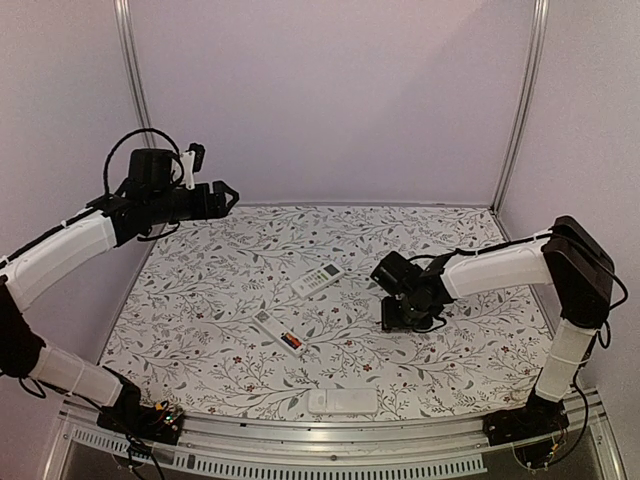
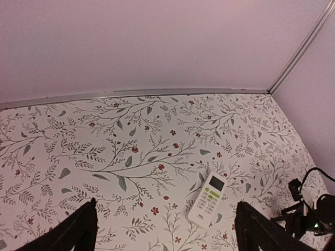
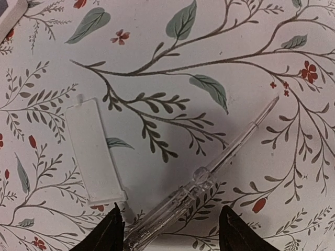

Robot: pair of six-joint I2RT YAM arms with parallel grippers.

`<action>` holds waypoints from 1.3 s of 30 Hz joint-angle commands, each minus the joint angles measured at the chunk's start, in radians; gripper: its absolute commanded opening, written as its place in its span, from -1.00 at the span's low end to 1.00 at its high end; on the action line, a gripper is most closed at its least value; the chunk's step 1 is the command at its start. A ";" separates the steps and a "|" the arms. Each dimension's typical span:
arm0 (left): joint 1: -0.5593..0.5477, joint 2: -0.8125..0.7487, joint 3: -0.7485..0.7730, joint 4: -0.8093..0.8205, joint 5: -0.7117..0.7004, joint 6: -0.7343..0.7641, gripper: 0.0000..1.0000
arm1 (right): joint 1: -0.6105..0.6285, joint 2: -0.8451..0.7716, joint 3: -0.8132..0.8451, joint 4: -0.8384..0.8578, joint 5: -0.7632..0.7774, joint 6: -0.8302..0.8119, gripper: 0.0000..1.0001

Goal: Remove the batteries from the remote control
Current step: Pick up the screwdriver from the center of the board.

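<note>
A white remote [image 1: 268, 324] lies back-up at the table's middle with its battery bay uncovered; red-orange and dark batteries [image 1: 291, 342] sit in it. My right gripper [image 1: 393, 317] hangs low over the table to the remote's right, open and empty. In the right wrist view its fingers [image 3: 107, 236] straddle a clear pen-like stick [image 3: 204, 178], with a flat white battery cover [image 3: 95, 152] beside it. My left gripper [image 1: 226, 195] is raised high at the back left, open and empty [image 2: 165, 238]. The batteries do not show in either wrist view.
A second white remote [image 1: 317, 279] with green buttons lies face-up behind the first; it also shows in the left wrist view [image 2: 208, 199]. A flat white object [image 1: 342, 401] lies at the near edge. Pale walls close in the floral table [image 1: 200, 290].
</note>
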 commanded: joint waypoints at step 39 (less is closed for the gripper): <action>-0.017 0.005 -0.056 0.029 0.058 -0.002 0.81 | -0.023 -0.166 -0.197 0.134 -0.031 -0.005 -1.00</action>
